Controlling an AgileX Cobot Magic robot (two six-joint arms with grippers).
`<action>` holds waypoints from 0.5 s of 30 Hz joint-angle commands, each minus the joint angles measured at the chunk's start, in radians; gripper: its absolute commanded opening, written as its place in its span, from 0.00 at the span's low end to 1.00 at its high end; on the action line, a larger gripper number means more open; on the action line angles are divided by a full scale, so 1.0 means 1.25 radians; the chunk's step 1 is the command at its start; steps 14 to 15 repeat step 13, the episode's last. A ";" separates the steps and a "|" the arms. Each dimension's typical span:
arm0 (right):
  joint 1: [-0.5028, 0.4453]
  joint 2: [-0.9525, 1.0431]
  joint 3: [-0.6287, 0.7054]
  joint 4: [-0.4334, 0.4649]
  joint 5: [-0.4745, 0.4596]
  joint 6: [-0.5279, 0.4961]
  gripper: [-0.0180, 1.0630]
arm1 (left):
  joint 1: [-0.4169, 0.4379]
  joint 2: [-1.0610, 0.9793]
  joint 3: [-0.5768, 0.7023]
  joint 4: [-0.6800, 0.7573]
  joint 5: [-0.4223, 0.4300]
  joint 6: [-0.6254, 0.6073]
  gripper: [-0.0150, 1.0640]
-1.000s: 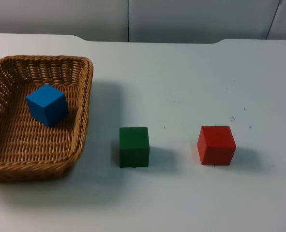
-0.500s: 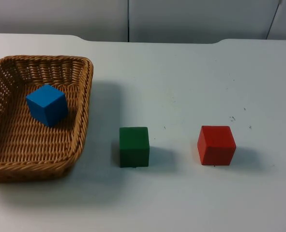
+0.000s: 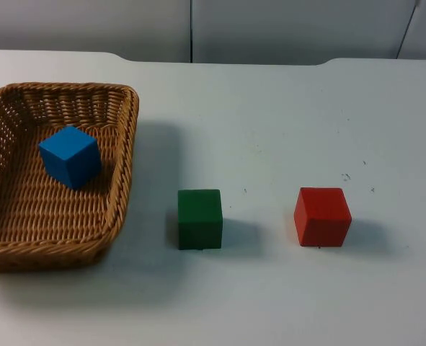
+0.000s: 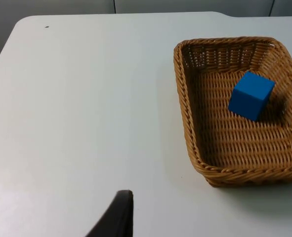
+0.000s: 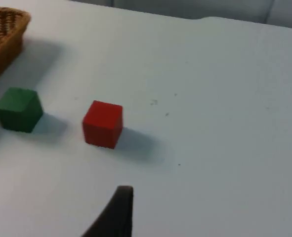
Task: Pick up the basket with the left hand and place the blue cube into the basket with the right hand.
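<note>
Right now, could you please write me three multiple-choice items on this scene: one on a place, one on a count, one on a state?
1. Where is the blue cube?
A. inside the basket
B. beside the red cube
C. on top of the green cube

2. How many cubes lie on the bare table, outside the basket?
A. one
B. two
C. three

3. How does the basket stand?
A. lifted in a gripper
B. tipped over
C. resting flat on the table

Answers:
1 A, wicker walls surround it.
2 B, only green and red lie there.
3 C, its base sits on the table, nothing gripping it.
</note>
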 commanded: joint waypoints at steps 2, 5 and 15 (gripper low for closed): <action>-0.073 -0.002 0.001 0.001 -0.003 -0.006 0.99 | 0.001 -0.004 0.002 -0.006 -0.007 -0.002 0.99; -0.144 -0.002 0.001 0.001 -0.003 -0.006 0.99 | 0.001 -0.004 0.002 -0.006 -0.007 -0.002 0.99; -0.233 -0.002 0.001 0.001 -0.003 -0.006 0.99 | 0.001 -0.004 0.002 -0.006 -0.007 -0.002 0.99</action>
